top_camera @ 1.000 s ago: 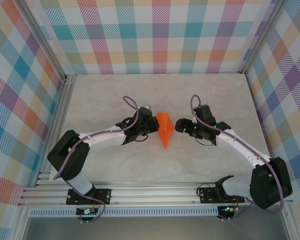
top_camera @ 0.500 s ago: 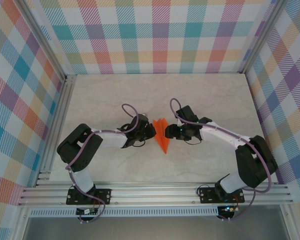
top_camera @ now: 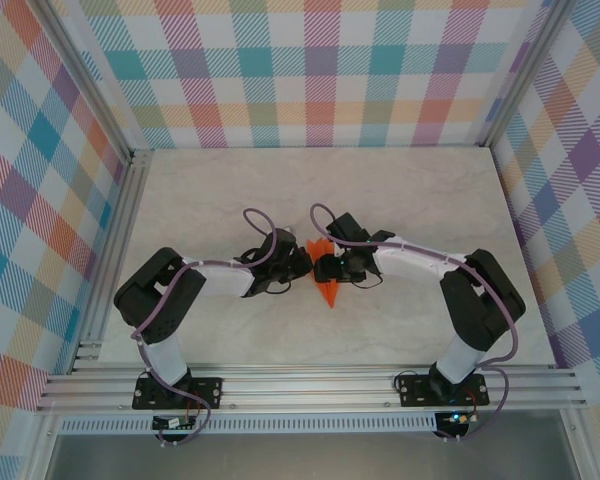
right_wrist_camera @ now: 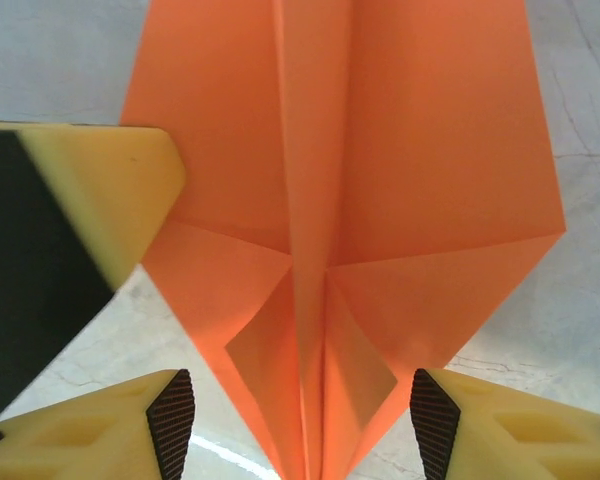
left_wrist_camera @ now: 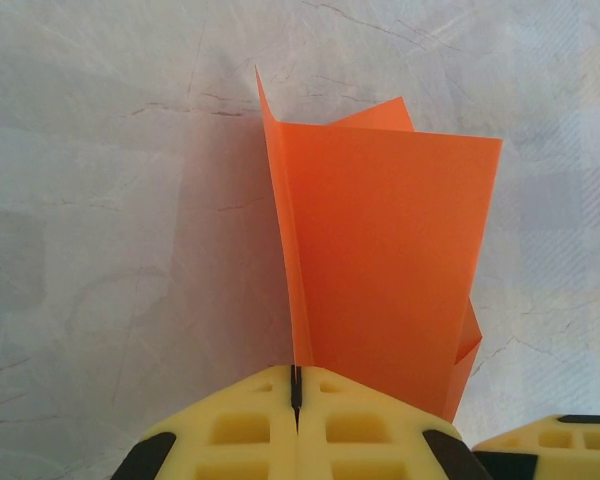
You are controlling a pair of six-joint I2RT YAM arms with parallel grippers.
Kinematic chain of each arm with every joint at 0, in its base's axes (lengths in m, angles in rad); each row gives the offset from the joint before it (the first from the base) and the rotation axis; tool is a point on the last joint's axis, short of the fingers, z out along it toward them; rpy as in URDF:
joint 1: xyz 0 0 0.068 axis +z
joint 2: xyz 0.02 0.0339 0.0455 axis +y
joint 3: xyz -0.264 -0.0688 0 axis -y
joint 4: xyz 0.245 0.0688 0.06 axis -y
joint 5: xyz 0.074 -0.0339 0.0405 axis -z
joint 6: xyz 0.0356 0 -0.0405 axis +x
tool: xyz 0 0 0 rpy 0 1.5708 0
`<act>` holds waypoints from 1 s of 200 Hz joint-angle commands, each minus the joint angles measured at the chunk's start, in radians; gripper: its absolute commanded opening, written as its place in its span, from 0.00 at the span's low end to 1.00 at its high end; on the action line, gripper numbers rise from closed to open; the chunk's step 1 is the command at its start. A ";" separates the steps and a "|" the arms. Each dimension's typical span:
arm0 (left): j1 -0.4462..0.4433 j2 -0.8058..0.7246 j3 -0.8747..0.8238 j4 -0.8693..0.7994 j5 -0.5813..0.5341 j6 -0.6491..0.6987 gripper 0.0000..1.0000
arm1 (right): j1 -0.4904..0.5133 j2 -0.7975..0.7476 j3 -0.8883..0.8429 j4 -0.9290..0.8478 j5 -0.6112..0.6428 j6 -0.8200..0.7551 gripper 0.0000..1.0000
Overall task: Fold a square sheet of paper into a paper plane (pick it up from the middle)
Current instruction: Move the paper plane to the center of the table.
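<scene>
The left tool is clenched, its two yellow fingertips pressed flat together on a thin upright edge of the paper plane. From that wrist view, an orange panel rises from the pinch, with another fold peeking out behind it and a small corner sticking out low on the right.

The right tool is released. Its dark ribbed pads stand apart on either side of the narrow pointed end of the paper plane, with a gap visible between each pad and the paper. In that view the plane shows a centre ridge, two broad wings spreading away and two small triangular folds near the tip. One yellow and black fingertip of the left tool sits at the edge of the wing on the left.

From above, the left tool and the right tool meet nose to nose over the paper plane. The plane lies on the pale marbled desk near its middle, with its point towards the arm bases. Plaid walls enclose the desk on three sides, and a metal rail runs along the near edge.
</scene>
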 commanded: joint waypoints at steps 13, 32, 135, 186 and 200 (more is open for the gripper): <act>0.011 0.010 -0.012 0.022 0.011 0.000 0.00 | 0.008 0.023 0.024 -0.021 0.019 -0.009 0.62; 0.011 0.013 -0.012 0.022 0.012 -0.001 0.00 | 0.010 0.035 0.033 -0.021 0.007 -0.011 0.58; 0.015 0.006 -0.012 0.020 0.013 -0.002 0.00 | 0.041 0.101 0.084 -0.068 0.052 -0.005 0.33; 0.024 -0.018 -0.018 0.016 0.013 -0.003 0.08 | 0.045 0.133 0.105 -0.080 0.069 0.004 0.26; 0.032 -0.036 -0.023 0.008 0.009 -0.004 0.12 | 0.047 0.140 0.111 -0.081 0.071 0.004 0.22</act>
